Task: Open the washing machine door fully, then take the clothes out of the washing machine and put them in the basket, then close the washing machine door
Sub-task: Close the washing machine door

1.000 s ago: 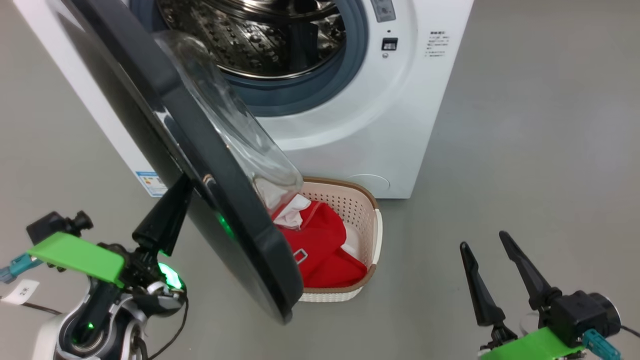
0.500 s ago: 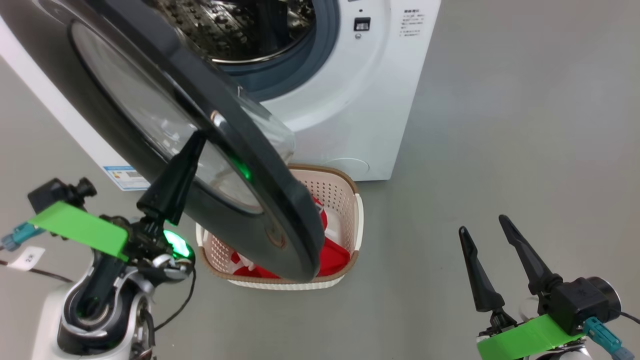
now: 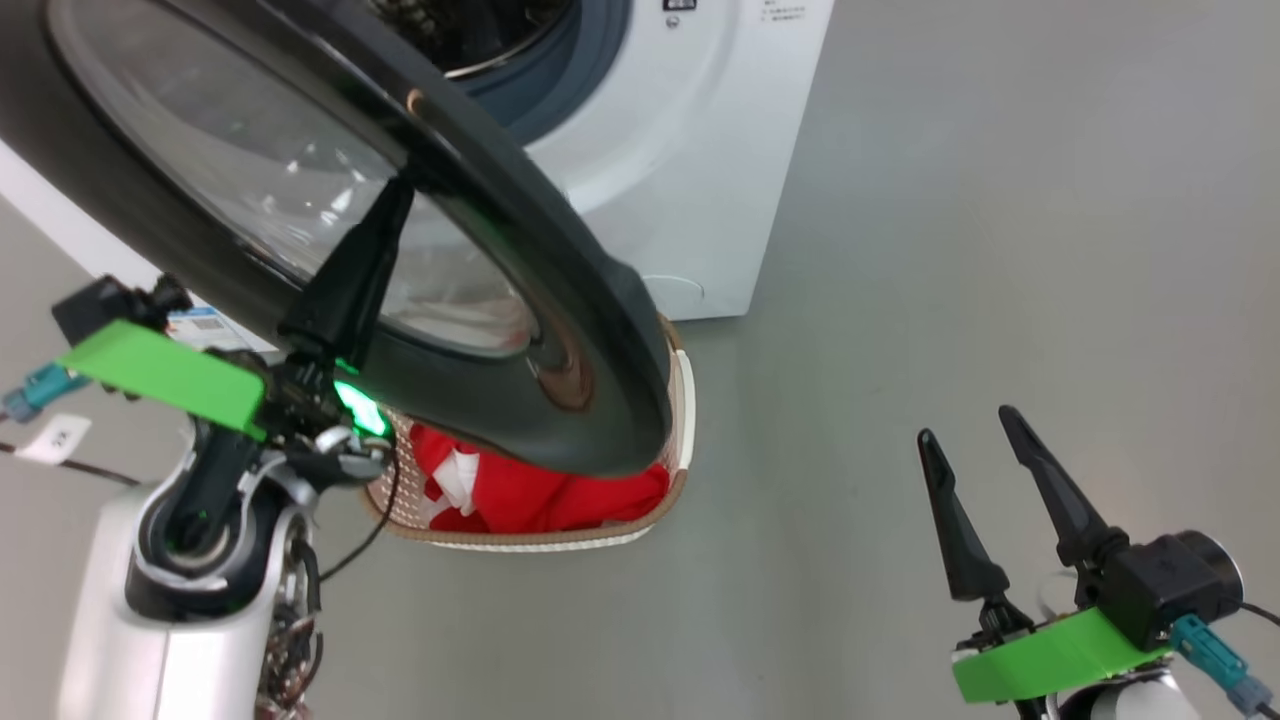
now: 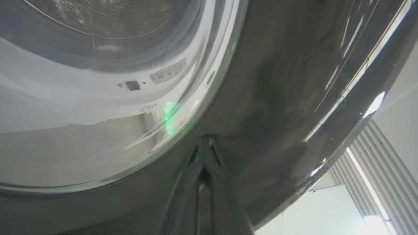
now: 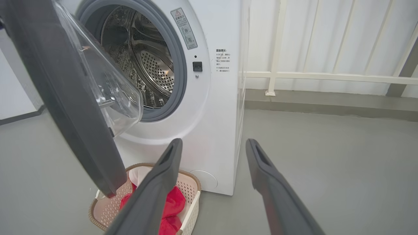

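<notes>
The door stands part open, hinged on my left, its black rim hanging over the basket and well off the front of the washer; I judge the closing step is in hand, since the clothes lie in the basket and the drum, as far as the right wrist view reaches into it, looks bare.

My left gripper is clenched on nothing, fingers together; the left wrist view shows the tips meeting their own reflection on the door's glossy outer face, on the rim just beside the glass. My right gripper is released, jaws wide, holding nothing, held clear above the floor and well apart from the door.

The next move calls for a steady push that swings the door toward the opening until it latches; the face is slick, so the tips could slide unless the push goes square into it; the door's lower edge passes above the basket, and I judge it clears, though closely.

Counted: one door; one washer; one basket; one red bundle with white parts, and whether it is more than one piece I cannot tell; two grippers.
</notes>
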